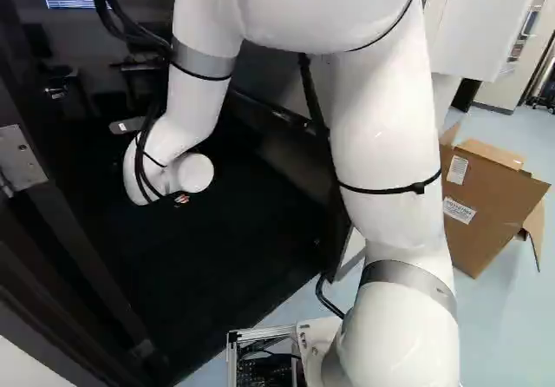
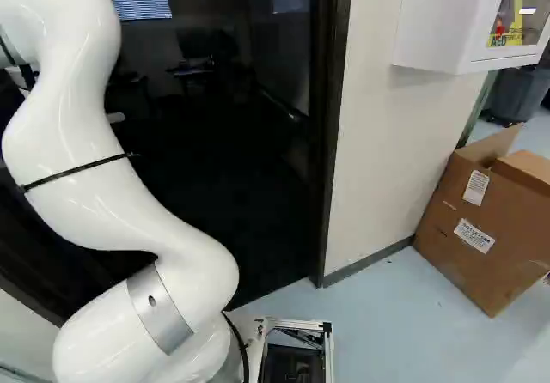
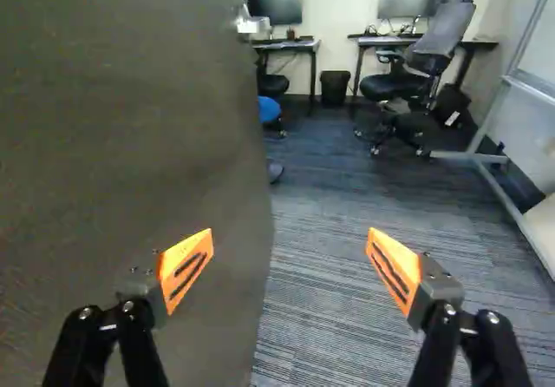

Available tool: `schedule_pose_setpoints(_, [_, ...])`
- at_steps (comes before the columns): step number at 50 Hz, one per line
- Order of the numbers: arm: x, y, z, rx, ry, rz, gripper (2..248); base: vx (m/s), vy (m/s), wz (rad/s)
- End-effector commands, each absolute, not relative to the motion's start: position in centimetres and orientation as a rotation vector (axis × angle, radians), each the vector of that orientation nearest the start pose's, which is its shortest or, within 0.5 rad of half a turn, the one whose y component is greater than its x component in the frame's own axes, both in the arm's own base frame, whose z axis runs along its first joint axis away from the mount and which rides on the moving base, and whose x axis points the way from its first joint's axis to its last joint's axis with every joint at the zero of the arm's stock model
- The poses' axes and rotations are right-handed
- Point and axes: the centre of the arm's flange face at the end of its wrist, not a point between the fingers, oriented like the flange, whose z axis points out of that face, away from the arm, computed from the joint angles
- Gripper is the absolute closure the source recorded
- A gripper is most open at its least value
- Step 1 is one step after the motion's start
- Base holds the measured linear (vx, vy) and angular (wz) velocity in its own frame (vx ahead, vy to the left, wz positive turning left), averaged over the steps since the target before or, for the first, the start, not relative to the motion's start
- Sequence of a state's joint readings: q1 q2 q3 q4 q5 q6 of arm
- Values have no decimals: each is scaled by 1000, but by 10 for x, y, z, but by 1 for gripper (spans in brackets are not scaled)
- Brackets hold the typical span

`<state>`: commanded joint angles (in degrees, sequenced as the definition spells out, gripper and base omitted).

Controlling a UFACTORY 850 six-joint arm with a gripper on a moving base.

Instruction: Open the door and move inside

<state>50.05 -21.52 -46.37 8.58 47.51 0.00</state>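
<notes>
In the wrist view my gripper (image 3: 290, 255) stands open, its orange pads wide apart and nothing gripped. The dark door (image 3: 130, 127) fills the space ahead of one finger, its free edge running between the two fingers. A metal handle (image 3: 252, 25) juts from that edge farther ahead. Beyond the edge, the room's striped carpet (image 3: 334, 291) shows through the opening. In the base views my arm reaches into the dark doorway (image 2: 232, 168); the gripper's fingers cannot be made out there. A hinge plate (image 1: 19, 157) sits on the frame at the left of the left base view.
The door frame's right post (image 2: 333, 125) meets a white wall (image 2: 387, 117). A cardboard box (image 2: 485, 220) leans there, below a white wall cabinet (image 2: 447, 22). Inside are an office chair (image 3: 416, 66), desks, a black bin (image 3: 335, 87) and a whiteboard's metal stand (image 3: 499, 170).
</notes>
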Motion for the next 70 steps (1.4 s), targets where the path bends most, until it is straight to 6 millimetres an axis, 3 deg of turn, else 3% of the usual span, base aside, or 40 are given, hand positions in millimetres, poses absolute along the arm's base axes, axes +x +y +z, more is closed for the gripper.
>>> schedule_pose_setpoints(70, [312,283,383,-2204,-661,-1500,3,0,0,0])
